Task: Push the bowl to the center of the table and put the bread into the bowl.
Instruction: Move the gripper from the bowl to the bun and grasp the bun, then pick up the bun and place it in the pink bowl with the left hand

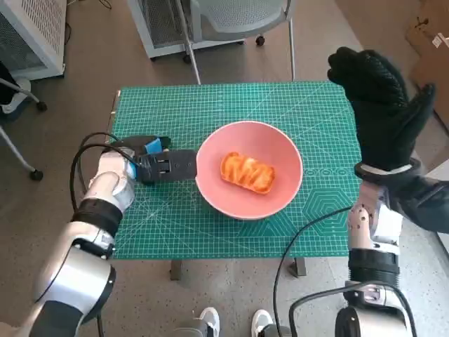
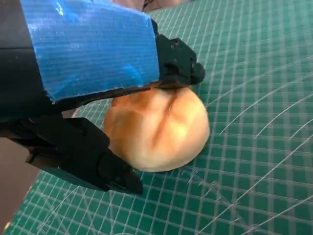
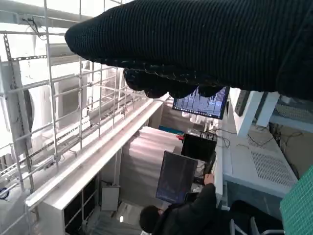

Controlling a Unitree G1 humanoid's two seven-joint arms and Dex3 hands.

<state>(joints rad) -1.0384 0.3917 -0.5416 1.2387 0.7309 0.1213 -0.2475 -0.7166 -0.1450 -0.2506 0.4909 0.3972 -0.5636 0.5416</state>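
Observation:
The pink bowl (image 1: pixel 245 140) stands near the middle of the green mat (image 1: pixel 175 112). A glazed orange bread (image 1: pixel 247 173) lies inside it. My left hand (image 1: pixel 163 165) lies low on the mat to the bowl's left, its fingertips around a second bread on the mat. In the left wrist view the taped hand (image 2: pixel 88 54) has its fingers (image 2: pixel 178 66) against a rounded pale orange shape (image 2: pixel 161 129) on the mat: the second bread. My right hand (image 1: pixel 382 109) is raised high over the table's right edge, fingers spread and empty; its glove (image 3: pixel 195 44) faces the room.
A chair (image 1: pixel 231 21) stands behind the table's far edge. A black cable (image 1: pixel 309 228) crosses the mat's near right corner. White shoes (image 1: pixel 207 323) show below the near edge. A person (image 3: pixel 190 210) sits at monitors in the right wrist view.

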